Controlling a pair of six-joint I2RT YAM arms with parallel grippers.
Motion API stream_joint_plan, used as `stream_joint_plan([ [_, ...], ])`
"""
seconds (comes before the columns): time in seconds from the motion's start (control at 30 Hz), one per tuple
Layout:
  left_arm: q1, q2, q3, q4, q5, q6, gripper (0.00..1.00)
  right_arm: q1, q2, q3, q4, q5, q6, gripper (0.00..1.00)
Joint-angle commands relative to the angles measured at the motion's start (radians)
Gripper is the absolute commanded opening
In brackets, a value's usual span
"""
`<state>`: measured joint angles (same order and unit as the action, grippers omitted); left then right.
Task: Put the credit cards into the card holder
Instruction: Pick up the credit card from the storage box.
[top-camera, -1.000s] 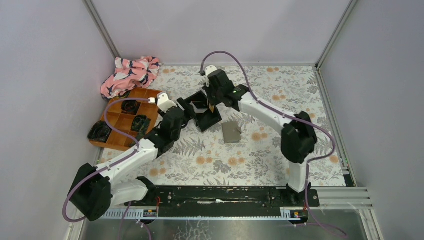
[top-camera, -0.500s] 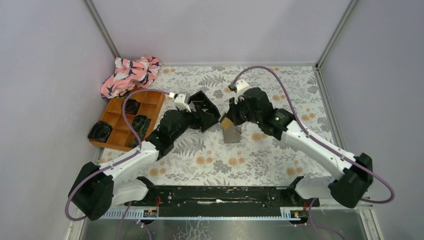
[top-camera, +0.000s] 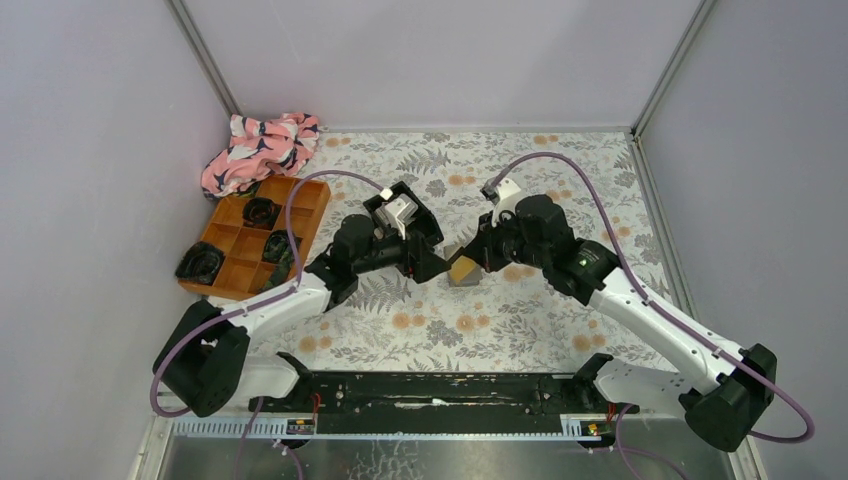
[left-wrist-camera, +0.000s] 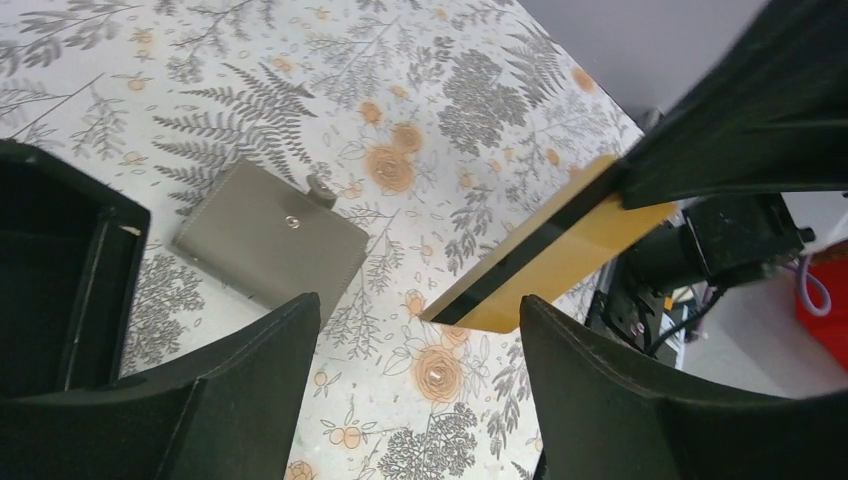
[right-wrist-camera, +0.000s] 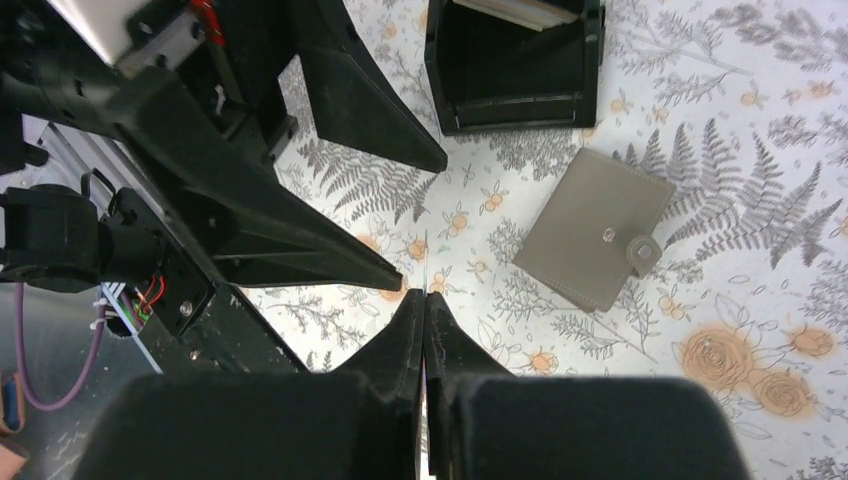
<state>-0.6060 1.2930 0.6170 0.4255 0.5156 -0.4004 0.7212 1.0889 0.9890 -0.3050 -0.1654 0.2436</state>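
The card holder (left-wrist-camera: 270, 235) is a closed grey-taupe wallet with a snap tab, lying flat on the floral cloth; it also shows in the right wrist view (right-wrist-camera: 597, 240). My right gripper (right-wrist-camera: 424, 296) is shut on a gold credit card (left-wrist-camera: 560, 255) with a black stripe, held edge-up well above the cloth beside the wallet (top-camera: 461, 270). My left gripper (left-wrist-camera: 415, 400) is open and empty, its jaws facing the card's free end without touching it. Pale cards (right-wrist-camera: 515, 8) lie in the black tray (right-wrist-camera: 590, 60).
The black tray (top-camera: 430, 222) sits just behind the left gripper. An orange compartment tray (top-camera: 230, 240) with dark items stands at the left, a pink patterned cloth (top-camera: 260, 148) behind it. Grey walls close in the left, back and right.
My right arm has carried the gold card from the black tray forward to the wallet. My left arm has swung right, bringing its open jaws up to the card.
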Motion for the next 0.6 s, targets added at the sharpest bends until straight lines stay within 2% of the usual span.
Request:
stream_joint_plan([
  [0.0,0.004,0.004,0.028,0.074,0.123,0.046,0.79,-0.022,-0.016,-0.033,0.027,-0.081,0.021,0.00],
  [0.27,0.004,0.080,0.074,0.080,0.269,0.055,0.72,-0.063,0.016,-0.046,0.064,-0.166,0.029,0.00],
  [0.57,0.005,0.125,0.105,0.085,0.324,0.060,0.64,-0.095,0.070,-0.052,0.125,-0.258,0.051,0.00],
])
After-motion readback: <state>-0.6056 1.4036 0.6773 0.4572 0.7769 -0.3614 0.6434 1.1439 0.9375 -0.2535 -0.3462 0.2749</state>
